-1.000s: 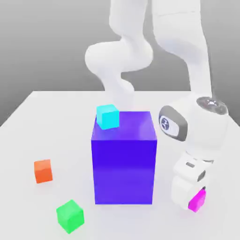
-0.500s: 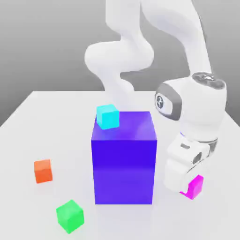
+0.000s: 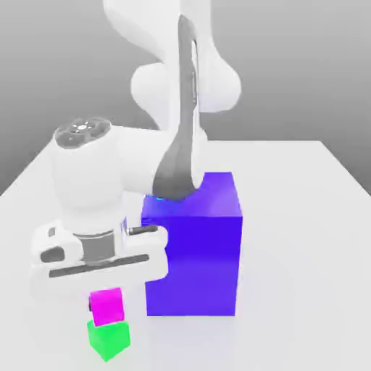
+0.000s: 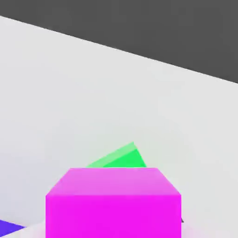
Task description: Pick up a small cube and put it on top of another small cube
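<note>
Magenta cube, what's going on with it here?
The robot's gripper has brought the magenta cube to the green cube, the two looking lined up one above the other in the exterior view. They are turned differently. Whether the magenta one already rests on the green one, or hangs just above it, I can't tell, nor whether it has been let go. The big purple-blue block stands beside them, toward the exterior view's right.

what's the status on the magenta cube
Magenta cube at the gripper, over the green cube; contact unclear. Big purple-blue block stands beside, not between them.
</note>
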You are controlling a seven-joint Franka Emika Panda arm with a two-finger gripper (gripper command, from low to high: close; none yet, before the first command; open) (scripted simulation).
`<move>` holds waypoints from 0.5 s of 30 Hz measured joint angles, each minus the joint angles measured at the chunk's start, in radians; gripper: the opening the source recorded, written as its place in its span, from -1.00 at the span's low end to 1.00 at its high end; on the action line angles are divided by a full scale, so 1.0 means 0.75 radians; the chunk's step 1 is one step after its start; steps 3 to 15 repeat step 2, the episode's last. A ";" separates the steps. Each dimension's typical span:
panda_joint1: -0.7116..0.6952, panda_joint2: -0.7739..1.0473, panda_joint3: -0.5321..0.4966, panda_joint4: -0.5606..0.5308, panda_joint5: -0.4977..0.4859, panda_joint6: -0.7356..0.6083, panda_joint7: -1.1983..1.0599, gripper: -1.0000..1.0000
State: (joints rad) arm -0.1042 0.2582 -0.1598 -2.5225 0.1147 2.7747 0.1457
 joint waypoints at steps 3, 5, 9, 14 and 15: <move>0.000 0.000 0.000 0.000 0.000 0.000 0.000 1.00; 0.000 0.000 0.000 0.000 0.000 0.000 0.000 1.00; 0.000 0.000 0.000 0.000 0.000 0.000 0.000 1.00; 0.000 0.000 0.000 0.000 0.000 0.000 0.000 1.00; 0.000 0.000 0.000 0.000 0.000 0.000 0.000 1.00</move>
